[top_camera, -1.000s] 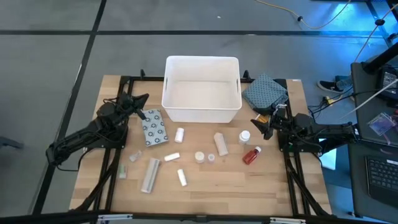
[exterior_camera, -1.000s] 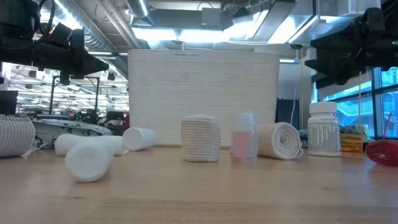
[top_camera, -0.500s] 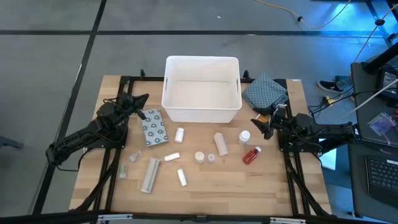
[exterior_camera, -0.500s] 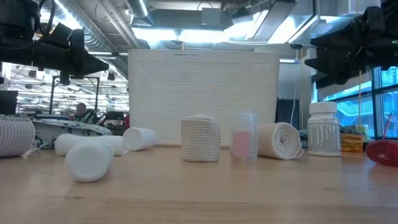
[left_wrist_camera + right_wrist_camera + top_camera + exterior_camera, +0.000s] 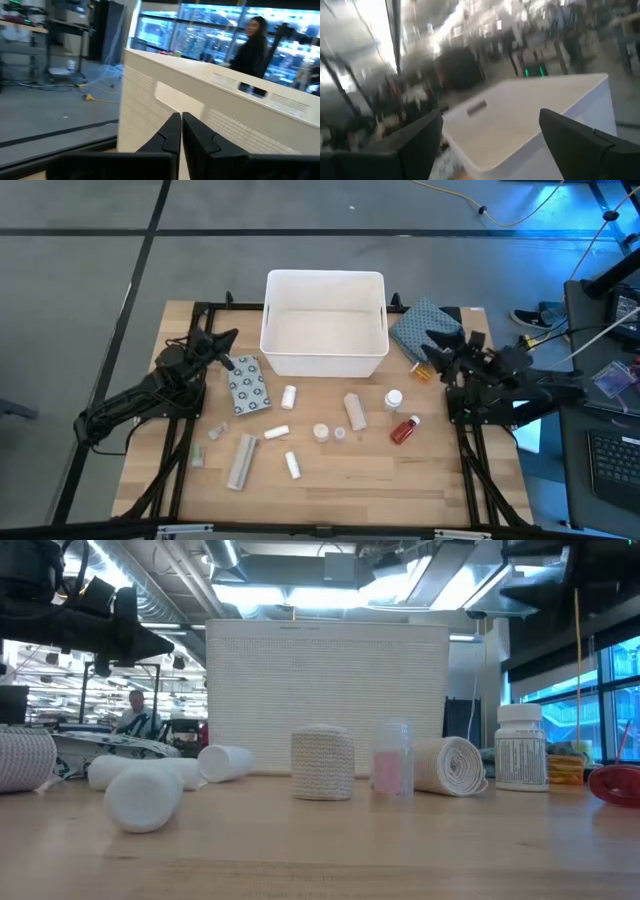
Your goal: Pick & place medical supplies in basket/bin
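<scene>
White plastic tub at the table's far middle, nothing visible inside — likely the very start, no supply yet picked. In front of it, scattered: grey dotted packet, long pale tube, beige roll, red bottle, white-capped bottle. Right gripper raised beside the tub's right end, fingers spread wide, holding nothing. Left gripper near the packet, fingers pressed together, empty. Next, probably: lower the right gripper over a nearby bottle — then close.
</scene>
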